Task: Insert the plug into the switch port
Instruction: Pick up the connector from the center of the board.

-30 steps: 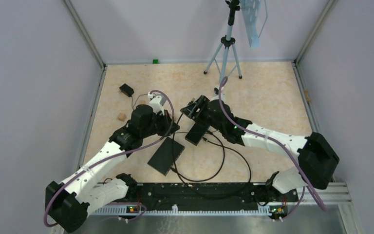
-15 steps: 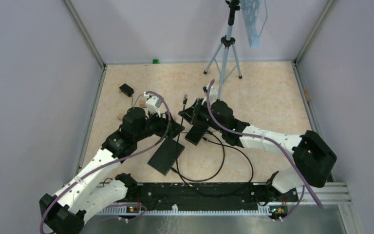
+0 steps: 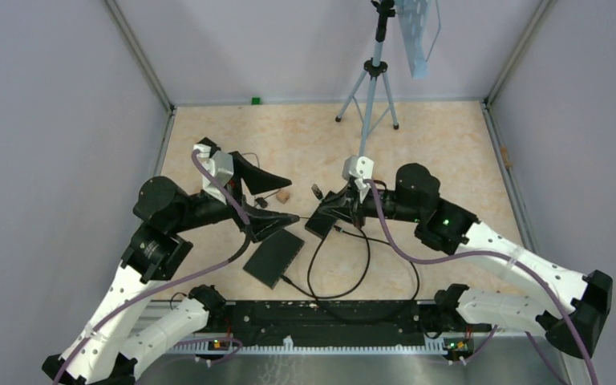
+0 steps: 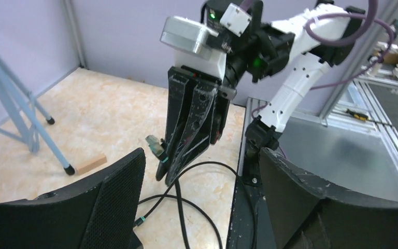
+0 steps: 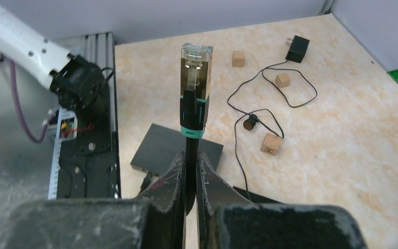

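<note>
1. Currently the right hand [image 5: 189, 171] is clamped on the black cable [image 3: 365, 261] just below its teal collar, and the plug [image 5: 196, 65] stands upright, clear of the fingertips
2. Left hand [image 4: 202, 171]: jaws spread wide, gripping nothing, facing the right hand from near by
3. Switch [image 3: 273, 257]: lies flat on the tabletop [image 3: 433, 152], low between the two hands and apart from the plug; its ports cannot be made out in any view
4. Handling, plug (judged): light, rigid clear plastic, with a latch tab likely to be fragile; the limp, springy cable lets the plug wag if it is held far back, so the soundest hold is at the collar or just behind it
5. Handling, switch (judged): light and smooth, liable to slide when pushed; bracing it with the free hand is advisable
6. Count: one plug held, at least two cables, one switch, three wooden cubes [image 5: 270, 143], one black adapter [image 5: 296, 49], one tripod [image 3: 369, 80]
</note>
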Robot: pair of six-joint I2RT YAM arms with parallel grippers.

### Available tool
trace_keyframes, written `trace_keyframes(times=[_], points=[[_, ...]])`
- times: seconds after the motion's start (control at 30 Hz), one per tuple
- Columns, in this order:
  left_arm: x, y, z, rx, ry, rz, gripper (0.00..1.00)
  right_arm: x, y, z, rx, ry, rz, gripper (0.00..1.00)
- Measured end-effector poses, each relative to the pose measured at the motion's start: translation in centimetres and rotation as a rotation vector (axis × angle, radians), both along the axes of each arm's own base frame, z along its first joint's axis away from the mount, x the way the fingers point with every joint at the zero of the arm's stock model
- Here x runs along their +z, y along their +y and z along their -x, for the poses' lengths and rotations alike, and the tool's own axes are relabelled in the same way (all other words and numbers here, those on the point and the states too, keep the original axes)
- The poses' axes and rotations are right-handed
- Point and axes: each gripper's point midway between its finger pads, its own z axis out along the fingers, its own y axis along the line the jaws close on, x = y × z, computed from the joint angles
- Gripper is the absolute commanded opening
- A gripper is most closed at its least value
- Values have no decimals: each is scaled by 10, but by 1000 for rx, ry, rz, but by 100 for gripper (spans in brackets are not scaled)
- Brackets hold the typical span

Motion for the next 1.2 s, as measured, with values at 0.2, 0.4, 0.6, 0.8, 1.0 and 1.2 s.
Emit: trace_keyframes(times=[0.2,0.4,0.6,0.8,1.0,1.2], points=[[-2,-3,17,-109,-108,-29,87,24,-15,24,113,-115,74,0],[-3,-7,23,-186,-209,-46,87,48,-16,47,201,-185,91,0],[-13,-18,13,-227,-238,-73,86,40,-10,63,265,-185,124,0],[-24,-25,7,-265,-220,-96,73,32,-4,61,278,-169,158,0],[-23,-24,18,-325,-239,-93,65,36,-4,60,273,-177,150,0],[-23,-24,22,-361,-251,-89,69,36,-3,59,264,-172,150,0]])
